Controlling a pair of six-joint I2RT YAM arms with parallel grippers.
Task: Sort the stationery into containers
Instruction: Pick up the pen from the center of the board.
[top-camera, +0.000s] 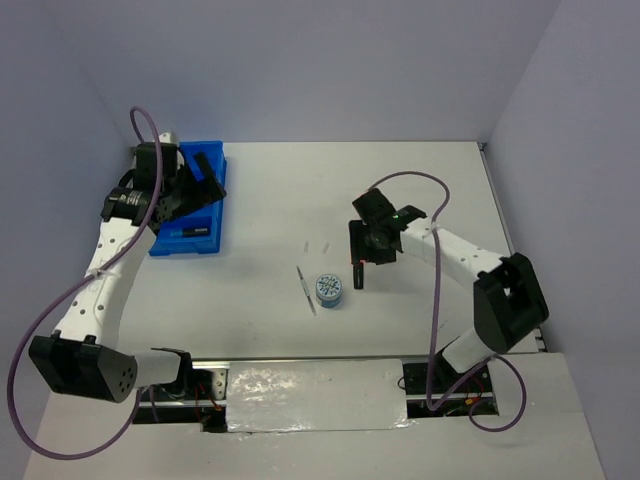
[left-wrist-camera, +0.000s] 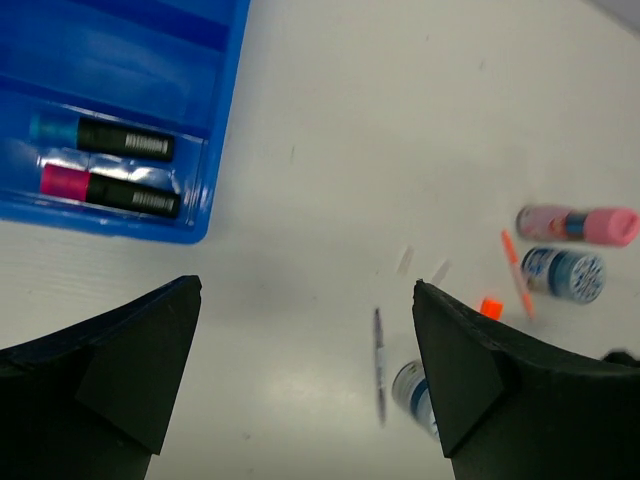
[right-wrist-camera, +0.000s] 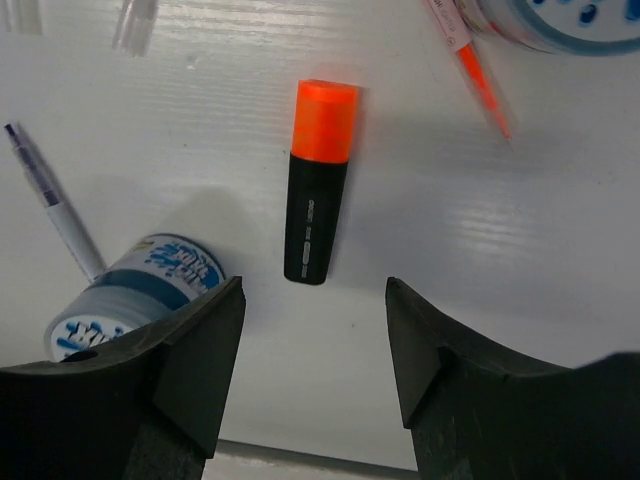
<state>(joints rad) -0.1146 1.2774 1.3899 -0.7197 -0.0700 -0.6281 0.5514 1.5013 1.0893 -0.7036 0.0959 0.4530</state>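
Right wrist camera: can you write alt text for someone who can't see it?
An orange-capped black highlighter lies untouched on the white table ahead of the open right gripper. A blue-white jar and grey pen sit left; an orange stick upper right.

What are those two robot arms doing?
They're sorting pens into a blue plastic tray. The blue-capped black highlighter and pink-capped black highlighter already lie inside it, and the left gripper hangs open nearby, holding nothing. The right gripper hovers open over the orange-capped black highlighter on the white table, not gripping it yet.
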